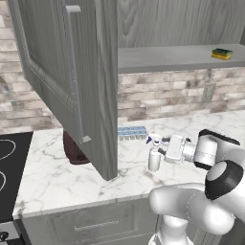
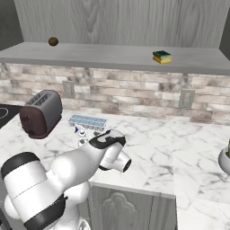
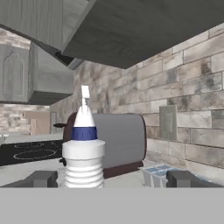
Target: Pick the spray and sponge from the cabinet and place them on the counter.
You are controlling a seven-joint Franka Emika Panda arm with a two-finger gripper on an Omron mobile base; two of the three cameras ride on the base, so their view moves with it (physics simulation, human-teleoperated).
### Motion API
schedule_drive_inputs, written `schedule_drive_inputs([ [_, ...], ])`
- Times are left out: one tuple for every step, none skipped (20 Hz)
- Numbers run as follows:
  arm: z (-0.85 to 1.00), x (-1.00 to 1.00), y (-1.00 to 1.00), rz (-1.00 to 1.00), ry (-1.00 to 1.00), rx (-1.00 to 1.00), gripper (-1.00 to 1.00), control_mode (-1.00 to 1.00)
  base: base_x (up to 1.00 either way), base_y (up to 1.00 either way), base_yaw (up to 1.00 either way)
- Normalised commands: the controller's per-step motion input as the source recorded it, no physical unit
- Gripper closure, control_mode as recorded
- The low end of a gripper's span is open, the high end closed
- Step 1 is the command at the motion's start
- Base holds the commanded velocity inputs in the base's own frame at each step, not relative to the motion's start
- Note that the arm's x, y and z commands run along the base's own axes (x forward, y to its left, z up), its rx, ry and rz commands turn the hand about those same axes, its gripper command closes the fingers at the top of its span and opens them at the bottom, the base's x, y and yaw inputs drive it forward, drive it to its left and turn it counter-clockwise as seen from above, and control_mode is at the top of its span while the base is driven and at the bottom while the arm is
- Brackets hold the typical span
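The spray (image 1: 154, 159) stands upright on the white marble counter (image 1: 57, 177), in front of the toaster. My gripper (image 1: 158, 149) reaches in from the right at bottle height. In the hand view the spray (image 3: 83, 162) rises between the two fingertips (image 3: 41, 178), which stand wide apart and clear of it, so the gripper (image 3: 111, 179) is open. The yellow and green sponge (image 1: 221, 53) lies on the cabinet shelf (image 1: 167, 57) at the far right, and shows again as the sponge (image 2: 161, 57) above the brick wall.
The open cabinet door (image 1: 57, 72) hangs over the counter's left part. A dark red toaster (image 2: 40, 113) and a pale blue ice-cube tray (image 2: 87, 121) stand behind the spray. A black stovetop (image 1: 9, 162) lies left. A small brown ball (image 2: 53, 42) rests on the shelf.
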Motion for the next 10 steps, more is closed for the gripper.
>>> schedule_drive_inputs([
  [0.00,-0.28,-0.15,0.00,-0.09,0.00,-1.00,-1.00,0.00,0.00,0.00],
  [0.00,-0.31,-0.09,0.00,-0.09,0.00,-1.00,-1.00,0.00,0.00,0.00],
  [0.00,-0.33,-0.09,0.00,-0.10,0.00,-1.00,-1.00,0.00,0.00,0.00],
  [0.00,-0.35,-0.04,0.00,-0.10,0.00,-1.00,-1.00,0.00,0.00,0.00],
  [0.00,-0.38,-0.05,0.00,-0.10,0.00,-1.00,-1.00,0.00,0.00,0.00],
  [0.00,-0.41,-0.08,0.00,-0.11,0.00,-1.00,-1.00,0.00,0.00,0.00],
  [0.00,-0.47,-0.14,0.00,-0.11,0.00,-1.00,-1.00,0.00,0.00,0.00],
  [0.00,-0.49,-0.19,0.00,-0.12,0.00,-1.00,-1.00,0.00,0.00,0.00],
  [0.02,-0.40,-0.17,0.00,-0.06,0.01,-1.00,-1.00,0.00,0.00,0.00],
  [0.12,-0.31,-0.12,-0.02,-0.02,0.02,-1.00,-1.00,0.00,0.00,0.00],
])
